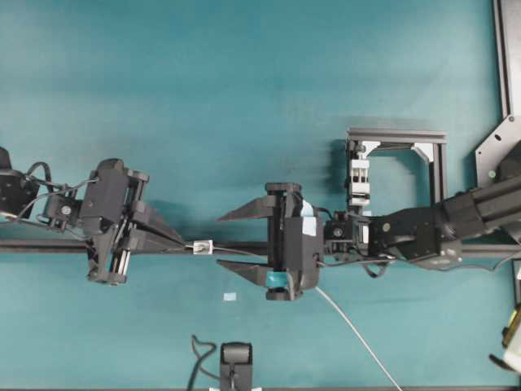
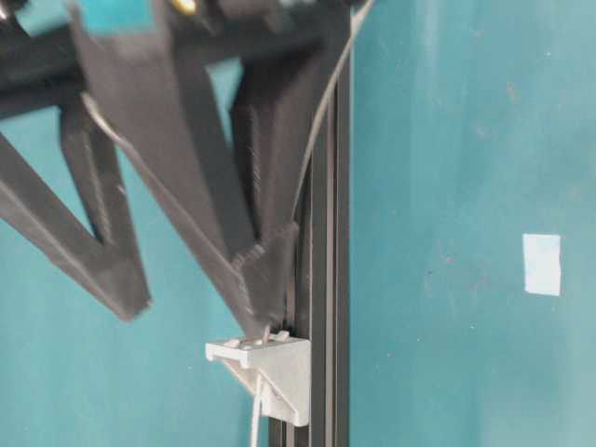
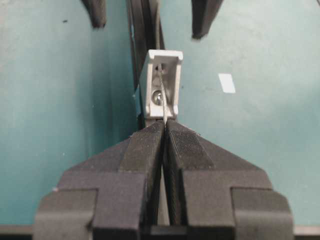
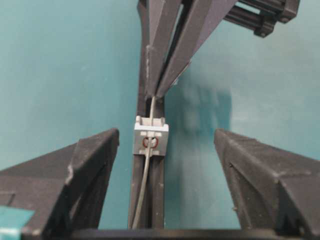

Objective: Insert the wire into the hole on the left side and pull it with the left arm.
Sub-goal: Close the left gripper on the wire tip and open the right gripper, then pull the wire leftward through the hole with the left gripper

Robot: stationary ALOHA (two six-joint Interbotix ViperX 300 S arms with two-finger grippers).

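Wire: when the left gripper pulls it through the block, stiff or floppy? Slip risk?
Probably floppy: the wire is far thinner than the left gripper and bends on its way through the white block. Likely light, so it should trail easily. Slip seems possible: the shut gripper pinches only a hair-thin strand.

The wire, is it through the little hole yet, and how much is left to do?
Threading looks done: the wire passes through the hole in the small white block on the black rail. In hand: the left pincer is shut on the wire just past the block, and the right pincer stands wide open, holding nothing. Left: the left arm must pull the wire along.
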